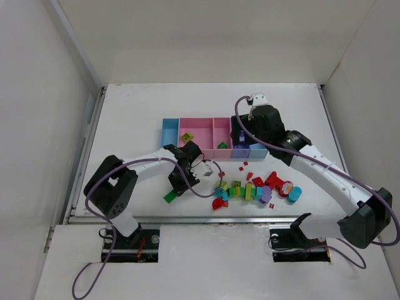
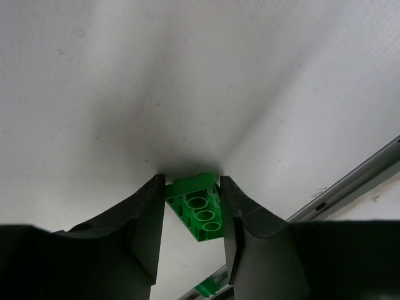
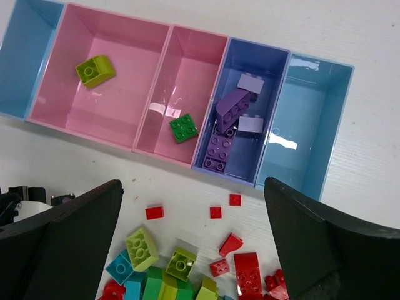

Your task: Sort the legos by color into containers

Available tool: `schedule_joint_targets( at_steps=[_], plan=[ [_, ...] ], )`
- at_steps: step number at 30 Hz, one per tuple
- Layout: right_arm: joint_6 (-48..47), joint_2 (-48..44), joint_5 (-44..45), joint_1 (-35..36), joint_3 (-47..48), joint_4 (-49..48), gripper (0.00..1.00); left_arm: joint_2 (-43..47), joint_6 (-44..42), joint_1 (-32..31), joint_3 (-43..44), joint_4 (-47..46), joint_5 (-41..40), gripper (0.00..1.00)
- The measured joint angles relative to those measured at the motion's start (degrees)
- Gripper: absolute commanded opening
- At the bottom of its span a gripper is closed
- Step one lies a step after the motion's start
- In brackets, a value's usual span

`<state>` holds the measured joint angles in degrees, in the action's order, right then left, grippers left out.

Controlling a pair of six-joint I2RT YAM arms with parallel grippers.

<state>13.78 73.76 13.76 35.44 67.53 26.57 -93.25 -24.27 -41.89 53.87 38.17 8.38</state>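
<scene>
My left gripper (image 1: 175, 189) is down at the table with its fingers closed on the sides of a green brick (image 1: 170, 197), which shows studs-down between the fingers in the left wrist view (image 2: 199, 210). My right gripper (image 1: 242, 139) is wide open and empty, hovering over the near edge of the containers (image 1: 172, 145). In the right wrist view its fingers (image 3: 62, 240) frame the pile of legos (image 3: 169, 269). The wide pink bin (image 3: 69, 106) holds a lime brick (image 3: 95, 69). The narrow pink bin (image 3: 156, 134) holds a green brick (image 3: 184, 127). The purple-blue bin (image 3: 265, 134) holds purple bricks (image 3: 232, 109).
The pile of red, lime, green and cyan bricks (image 1: 250, 187) lies right of the left gripper, with small red pieces (image 3: 154, 212) scattered toward the bins. Both light blue end bins (image 3: 306, 119) look empty. A metal rail (image 2: 350, 187) runs along the table's near edge.
</scene>
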Motion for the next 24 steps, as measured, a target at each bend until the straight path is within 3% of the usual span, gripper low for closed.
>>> schedule_joint_targets(
  at_steps=[2,7,14,18,24],
  plan=[
    [-0.02,0.0,0.2,0.0,0.0,0.04,1.0,0.0,-0.31,0.15,0.07,0.11,0.39,0.0],
    [-0.07,0.24,1.07,0.0,0.02,0.04,1.0,-2.91,-0.28,1.16,4.52,3.5,3.28,0.0],
    [1.01,2.01,3.06,-1.66,0.9,-0.74,1.0,-9.99,-0.5,2.29,31.85,8.66,14.05,0.0],
    [3.8,1.49,2.93,-7.41,1.51,-1.95,1.0,-10.14,4.96,5.84,39.34,0.2,21.92,0.0],
    [5.27,1.49,2.32,-9.25,1.49,-1.9,1.0,-15.61,16.37,8.92,45.0,-14.53,26.29,0.0]
  ],
)
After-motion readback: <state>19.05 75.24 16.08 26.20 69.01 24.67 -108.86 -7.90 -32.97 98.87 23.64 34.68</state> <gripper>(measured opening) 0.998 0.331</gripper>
